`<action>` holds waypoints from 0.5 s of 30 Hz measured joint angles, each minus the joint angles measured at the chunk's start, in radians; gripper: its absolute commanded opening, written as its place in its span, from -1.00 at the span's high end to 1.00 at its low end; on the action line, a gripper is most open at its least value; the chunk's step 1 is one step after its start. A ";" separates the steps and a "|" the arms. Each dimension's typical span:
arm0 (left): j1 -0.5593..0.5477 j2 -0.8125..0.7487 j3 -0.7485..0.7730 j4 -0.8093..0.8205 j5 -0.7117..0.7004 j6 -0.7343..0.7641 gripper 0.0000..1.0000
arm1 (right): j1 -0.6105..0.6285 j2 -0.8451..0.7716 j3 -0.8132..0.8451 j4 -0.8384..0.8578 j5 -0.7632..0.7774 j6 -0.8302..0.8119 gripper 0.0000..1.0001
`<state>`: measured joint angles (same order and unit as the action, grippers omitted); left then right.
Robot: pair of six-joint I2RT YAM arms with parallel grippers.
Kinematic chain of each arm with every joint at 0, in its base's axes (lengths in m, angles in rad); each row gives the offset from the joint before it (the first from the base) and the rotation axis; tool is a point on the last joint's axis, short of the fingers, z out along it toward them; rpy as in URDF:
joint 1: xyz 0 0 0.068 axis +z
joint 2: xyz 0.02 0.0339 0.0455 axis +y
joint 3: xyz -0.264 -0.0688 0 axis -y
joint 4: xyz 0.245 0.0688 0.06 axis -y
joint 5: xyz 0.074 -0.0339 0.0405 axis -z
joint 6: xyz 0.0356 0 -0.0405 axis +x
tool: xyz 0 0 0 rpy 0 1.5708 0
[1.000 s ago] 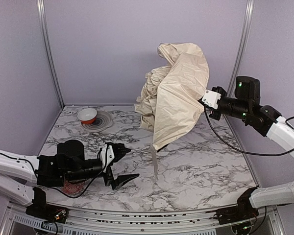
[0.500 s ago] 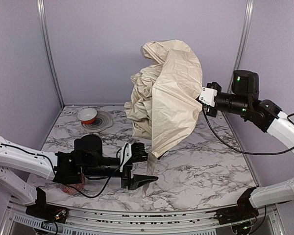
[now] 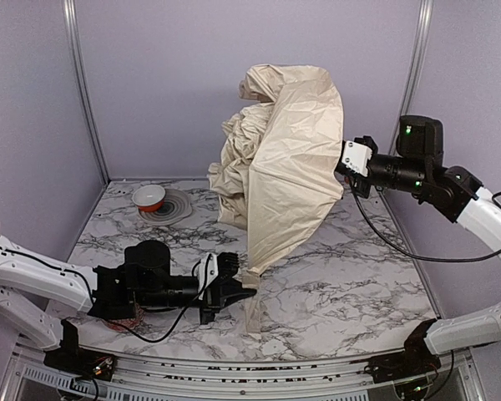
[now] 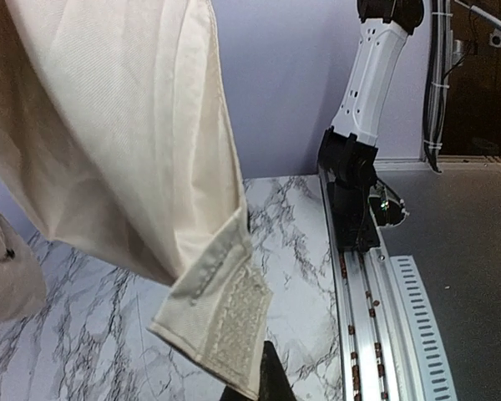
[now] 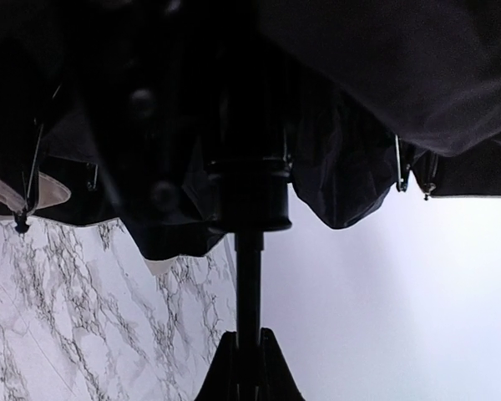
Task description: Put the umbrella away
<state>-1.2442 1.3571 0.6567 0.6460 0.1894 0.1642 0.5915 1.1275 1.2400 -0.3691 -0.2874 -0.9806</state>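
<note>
The umbrella (image 3: 292,167) hangs in the air over the middle of the bench (image 3: 359,284), towards its far edge. Its cream canopy is half collapsed, bunched on the left and draping down in one broad panel. From the bottom of that panel a cream strap (image 3: 255,301) with a rough fastening patch (image 4: 230,322) drops until its end hangs above the marble near the middle of the near edge.

The right gripper (image 3: 344,167) reaches in from the right edge at canopy height. In its wrist view, its fingers (image 5: 271,376) are pressed together on the thin black shaft (image 5: 249,276), under the dark underside of the canopy.

The left gripper (image 3: 234,288) is held well above the near edge, its tips partway down the strap. Only one dark fingertip (image 4: 271,380) shows in its own view, just beside the strap, so it cannot be told whether it pinches the strap.

Near the far left corner a white bowl (image 3: 149,197) sits on a dark ringed mat (image 3: 177,209).
</note>
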 measured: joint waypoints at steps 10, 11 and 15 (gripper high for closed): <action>0.117 -0.031 -0.112 -0.035 -0.267 0.176 1.00 | 0.161 -0.090 -0.045 -0.051 0.040 0.032 1.00; 0.139 -0.031 -0.111 -0.035 -0.278 0.198 1.00 | 0.189 -0.105 -0.060 -0.063 0.046 0.027 1.00; 0.211 -0.003 -0.086 -0.032 -0.296 0.287 1.00 | 0.287 -0.139 -0.122 -0.112 0.079 0.006 1.00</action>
<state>-1.0328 1.3544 0.5709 0.6136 -0.1070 0.4511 0.8783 0.9886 1.1175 -0.4808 -0.2081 -0.9745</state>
